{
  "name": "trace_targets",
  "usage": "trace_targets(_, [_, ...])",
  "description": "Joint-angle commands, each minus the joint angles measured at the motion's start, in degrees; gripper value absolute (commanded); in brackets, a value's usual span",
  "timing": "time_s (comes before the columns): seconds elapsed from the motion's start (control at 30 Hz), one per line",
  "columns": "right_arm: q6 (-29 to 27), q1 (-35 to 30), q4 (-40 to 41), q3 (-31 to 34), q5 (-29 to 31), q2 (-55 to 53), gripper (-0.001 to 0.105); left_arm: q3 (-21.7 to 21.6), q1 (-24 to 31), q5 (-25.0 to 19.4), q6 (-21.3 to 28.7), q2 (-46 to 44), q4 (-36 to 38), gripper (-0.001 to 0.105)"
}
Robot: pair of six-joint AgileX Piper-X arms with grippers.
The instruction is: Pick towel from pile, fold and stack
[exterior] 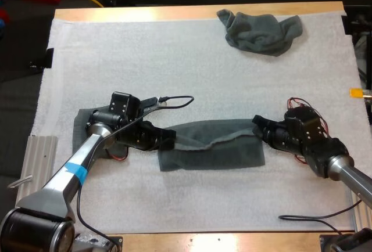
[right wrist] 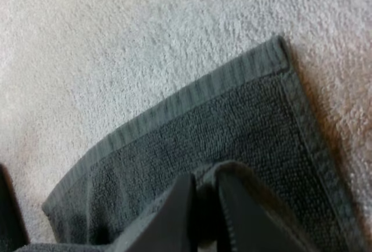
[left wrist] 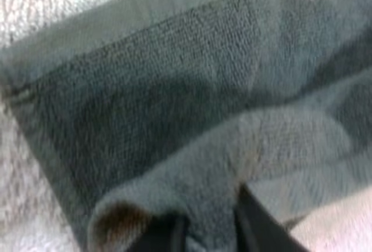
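Up on the high view, the half-folded towel (exterior: 212, 147) lies across the middle of the white mat (exterior: 174, 60), and there's a gripper at each end. The left gripper (exterior: 170, 140) is at its left edge and the right gripper (exterior: 256, 125) is at its far right corner, with the upper layer rumpled into a raised flap between them. The crumpled towel (exterior: 261, 31) sits well apart at the mat's far side, toward the right. A flat, dark folded towel (exterior: 81, 125) peeks out from under the left arm. Over to the left wrist view: the black fingers (left wrist: 256, 229) are clamped on a bunched fold of the towel, and its hem lies flat on the mat beyond. Right wrist view now: the fingers (right wrist: 235, 211) pinch a ridge of cloth from both sides, just inside the towel's corner.
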Motion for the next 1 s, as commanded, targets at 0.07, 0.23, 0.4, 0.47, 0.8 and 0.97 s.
trace_targets(0.07, [-0.6,-0.3,-0.7,-0.4,0.3,0.0,0.006,-0.3,0.0,-0.6,0.5,0.1,-0.9,0.043])
trace_targets(0.23, [-0.6,-0.3,-4.7,-0.4,-0.1,0.0,0.037,-0.3,0.0,0.2,0.6,0.1,-2.0,0.071])
trace_targets(0.4, [-1.7,-0.3,-15.2,-0.4,-2.8,0.0,0.067,-1.1,0.0,2.2,3.1,0.1,-2.2,0.070])
trace_targets(0.47, [-2.1,-0.3,-18.0,-0.4,-3.4,-0.1,0.069,-2.0,0.0,2.2,4.2,0.1,-1.3,0.070])
trace_targets(0.8, [-3.9,-0.3,-16.8,-0.4,-3.6,-3.6,0.069,-6.2,0.0,2.0,9.6,-5.4,5.0,0.070])
trace_targets(0.97, [-7.3,-0.3,-10.1,-0.4,-3.6,-7.1,0.069,-6.2,0.0,2.0,9.6,-12.3,5.8,0.070])
